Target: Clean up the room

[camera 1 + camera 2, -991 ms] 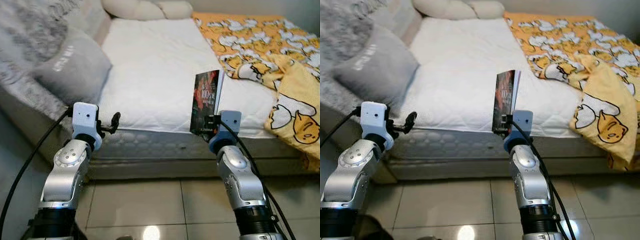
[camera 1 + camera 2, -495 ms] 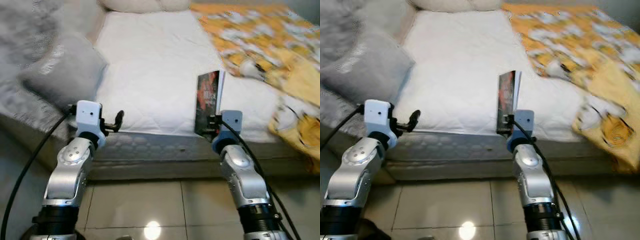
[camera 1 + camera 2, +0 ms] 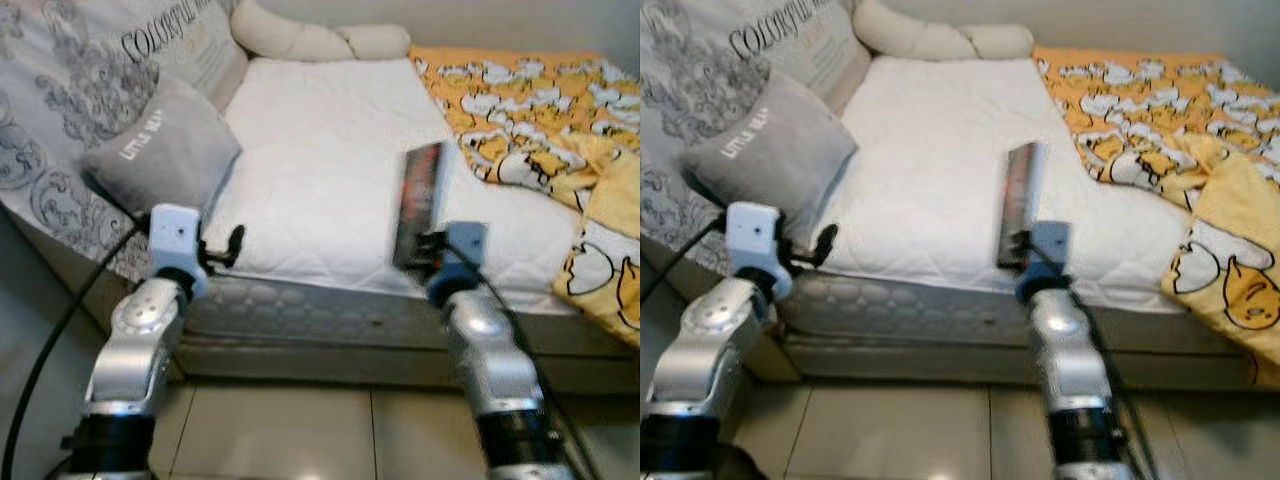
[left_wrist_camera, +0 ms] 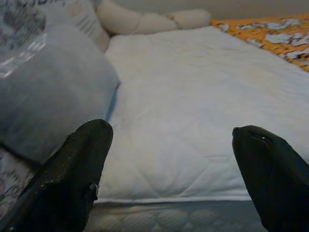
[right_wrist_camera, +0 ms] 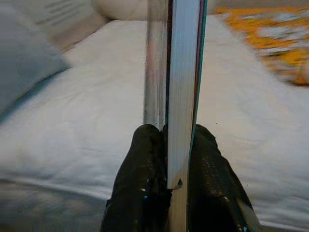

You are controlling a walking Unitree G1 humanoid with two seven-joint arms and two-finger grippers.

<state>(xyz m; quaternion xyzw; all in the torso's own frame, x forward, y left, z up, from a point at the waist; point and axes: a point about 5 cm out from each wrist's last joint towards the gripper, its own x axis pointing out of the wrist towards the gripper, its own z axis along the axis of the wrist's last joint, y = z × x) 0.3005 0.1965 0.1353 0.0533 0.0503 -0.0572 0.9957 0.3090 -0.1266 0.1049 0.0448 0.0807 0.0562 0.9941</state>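
Book [image 3: 418, 205] cover blurred, unreadable

Two silver jointed arms, each with a white boxy wrist block and black cable. Left gripper [image 4: 169, 179] and right gripper [image 5: 176, 193]: glossy black fingers.

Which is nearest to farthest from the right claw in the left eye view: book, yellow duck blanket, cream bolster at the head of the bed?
1. book, clamped upright in the right claw.
2. yellow duck blanket, on the bed to the claw's right.
3. cream bolster, at the bed's far end.
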